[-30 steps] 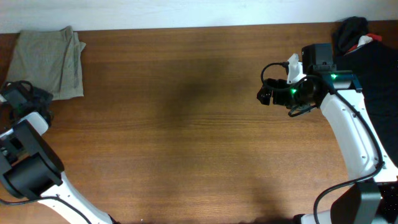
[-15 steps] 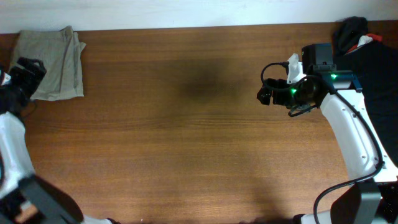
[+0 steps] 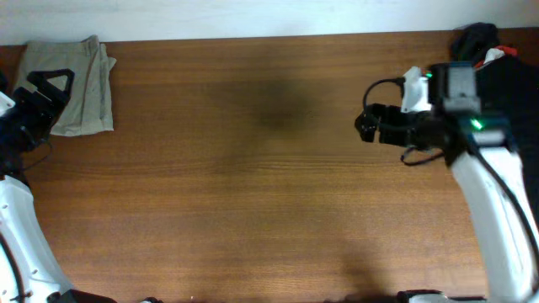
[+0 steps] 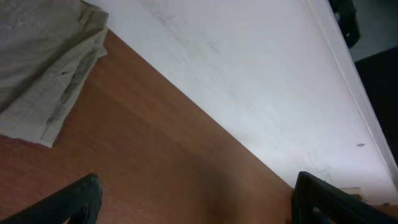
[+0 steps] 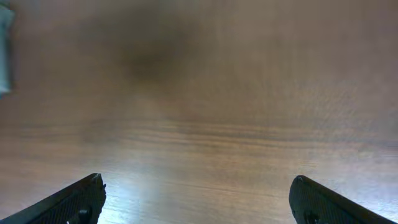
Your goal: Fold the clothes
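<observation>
The clothes, a pair of light khaki shorts (image 3: 80, 80), lie folded in the table's far left corner. In the left wrist view the shorts (image 4: 43, 56) show a stitched edge at the upper left. My left gripper (image 3: 50, 88) hovers at their left edge. It is open (image 4: 199, 208), with only bare wood between its black fingers (image 4: 81, 202). My right gripper (image 3: 368, 126) is far off at the right of the table, pointing left. It is open (image 5: 199, 202) over bare wood, its fingers (image 5: 81, 199) wide apart and nothing held.
A black garment (image 3: 505, 76) with a bit of red lies heaped at the far right corner behind the right arm. A white wall (image 4: 249, 81) runs along the table's back edge. The brown table top (image 3: 253, 185) stretches between the two arms.
My left gripper has swung up along the shorts' left edge and opened. The right arm has shifted a little to the right, still open.
</observation>
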Tool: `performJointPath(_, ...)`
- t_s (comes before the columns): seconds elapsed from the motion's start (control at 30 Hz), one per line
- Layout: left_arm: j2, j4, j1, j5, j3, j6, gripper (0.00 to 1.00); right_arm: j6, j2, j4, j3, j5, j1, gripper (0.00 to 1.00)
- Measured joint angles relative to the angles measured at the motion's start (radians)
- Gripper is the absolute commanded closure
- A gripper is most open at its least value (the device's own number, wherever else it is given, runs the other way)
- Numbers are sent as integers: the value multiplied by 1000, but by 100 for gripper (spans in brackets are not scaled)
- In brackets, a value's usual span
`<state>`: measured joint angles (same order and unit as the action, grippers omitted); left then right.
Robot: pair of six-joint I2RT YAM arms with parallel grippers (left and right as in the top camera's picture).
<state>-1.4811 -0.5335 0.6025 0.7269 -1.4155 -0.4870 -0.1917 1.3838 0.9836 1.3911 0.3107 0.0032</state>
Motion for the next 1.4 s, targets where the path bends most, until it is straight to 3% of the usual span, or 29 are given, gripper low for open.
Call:
performJointPath(0.2, 0, -1, 0, 0, 0, 0, 1, 3, -423, 2, 0, -1, 0, 1)
performJointPath(0.33, 0, -2, 0, 1, 0, 0, 1, 41, -669, 21, -21, -129, 0, 2)
performJointPath(0.47, 0, -2, 0, 3, 0, -1, 1, 61, -1001, -111, -357, -199, 0, 1)
performJointPath(0.53, 0, -2, 0, 3, 0, -1, 1, 64, -1154, -297, -625, -212, 3, 1)
performJointPath(0.67, 0, -2, 0, 3, -1, -3, 1, 26, -1338, -559, -987, -217, 4, 1)
performJointPath(0.8, 0, -2, 0, 3, -1, -3, 1, -13, -1368, -866, -1204, -217, 4, 1)
performJointPath(1.03, 0, -1, 0, 3, -1, -3, 1, -18, -1368, -1098, -1349, -228, 4, 1)
performJointPath(1.2, 0, -2, 0, 3, -1, -3, 1, -18, -1369, -1106, -1381, -285, 5, 1)
performJointPath(1.4, 0, -1, 0, 3, -1, -3, 1, -18, -1370, -909, -1381, -304, 5, 1)
